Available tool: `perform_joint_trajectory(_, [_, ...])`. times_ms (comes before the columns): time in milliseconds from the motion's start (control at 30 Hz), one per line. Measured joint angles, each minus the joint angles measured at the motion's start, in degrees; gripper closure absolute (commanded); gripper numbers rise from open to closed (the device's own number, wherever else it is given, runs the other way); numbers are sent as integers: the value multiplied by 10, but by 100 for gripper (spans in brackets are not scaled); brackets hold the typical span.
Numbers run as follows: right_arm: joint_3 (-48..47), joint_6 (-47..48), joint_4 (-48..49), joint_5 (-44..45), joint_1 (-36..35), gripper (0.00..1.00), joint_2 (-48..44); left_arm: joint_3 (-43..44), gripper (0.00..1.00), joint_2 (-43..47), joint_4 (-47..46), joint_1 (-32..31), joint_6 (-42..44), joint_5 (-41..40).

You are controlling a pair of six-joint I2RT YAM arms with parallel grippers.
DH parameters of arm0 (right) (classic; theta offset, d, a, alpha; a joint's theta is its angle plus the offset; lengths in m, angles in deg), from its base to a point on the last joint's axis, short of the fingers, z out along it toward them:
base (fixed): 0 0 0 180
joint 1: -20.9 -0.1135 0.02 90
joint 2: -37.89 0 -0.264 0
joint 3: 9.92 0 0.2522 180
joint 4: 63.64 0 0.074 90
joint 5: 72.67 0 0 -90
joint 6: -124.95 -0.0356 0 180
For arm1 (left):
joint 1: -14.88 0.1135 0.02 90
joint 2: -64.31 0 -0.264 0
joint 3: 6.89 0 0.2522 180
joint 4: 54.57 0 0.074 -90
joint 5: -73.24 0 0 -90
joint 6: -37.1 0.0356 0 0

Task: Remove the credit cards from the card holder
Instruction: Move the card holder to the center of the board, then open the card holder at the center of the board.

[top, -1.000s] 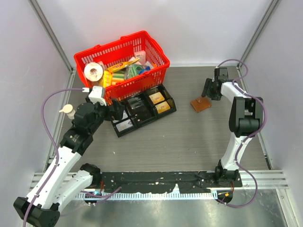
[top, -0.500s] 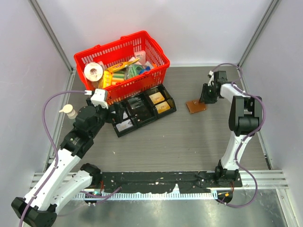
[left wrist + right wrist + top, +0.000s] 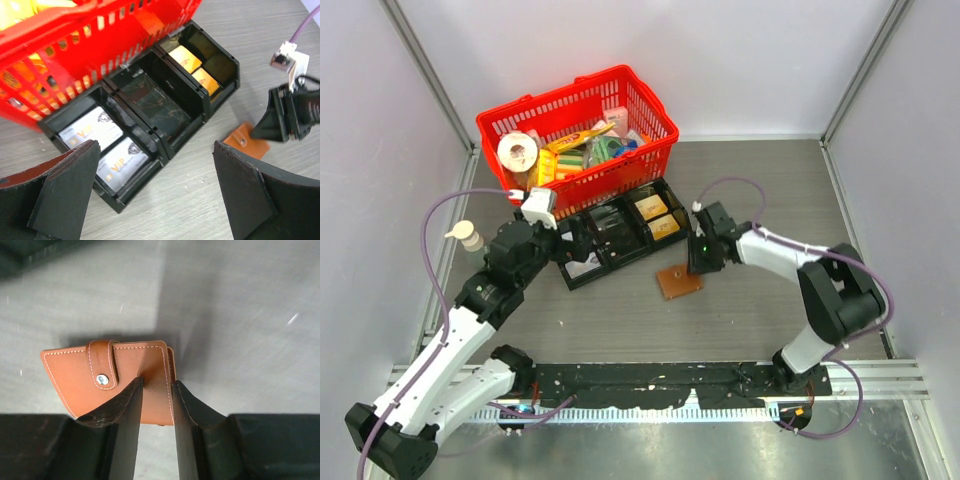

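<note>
The right end effector (image 3: 156, 385) is clamping narrowly on the card holder (image 3: 75, 372), which is hanging strap-snapped at centre frame, just below the black tray (image 3: 636, 258). The left end effector (image 3: 155, 155) is hovering wide open. Next, I judge, comes unsnapping. A second ago the holder was sitting far right.

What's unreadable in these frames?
1. Credit cards: none show; the card holder is snapped shut in the right wrist view.
2. Holder's near edge: mostly behind the fingers of the right pincer, same view.
3. Holder resting on the table or lifted: top view, the pincer covers its far corner.
</note>
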State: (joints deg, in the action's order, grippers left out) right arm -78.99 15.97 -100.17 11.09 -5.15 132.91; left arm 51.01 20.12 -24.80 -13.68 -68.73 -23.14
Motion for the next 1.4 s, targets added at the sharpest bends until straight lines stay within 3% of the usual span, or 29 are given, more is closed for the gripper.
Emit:
perform_joint_trajectory(200, [120, -101, 11, 27, -110, 61, -123, 15, 0, -33, 23, -31, -66, 20])
perform_joint_trajectory(333, [158, -144, 22, 24, -138, 60, -186, 15, 0, -51, 37, -82, -118, 18])
perform_joint_trajectory(800, [184, -188, 70, 33, -257, 54, -200, -66, 0, -115, 40, -190, -306, -49])
perform_joint_trajectory(1000, [184, -176, 33, 125, -255, 53, -273, -69, 0, -153, 21, -222, -356, -80])
perform_joint_trajectory(1100, [187, -176, 32, 151, -246, 53, -277, -69, 5, -187, 7, -240, -374, -87])
perform_joint_trajectory(1400, [254, -183, 56, 120, -241, 53, -259, -79, 9, -249, -29, -287, -439, -138])
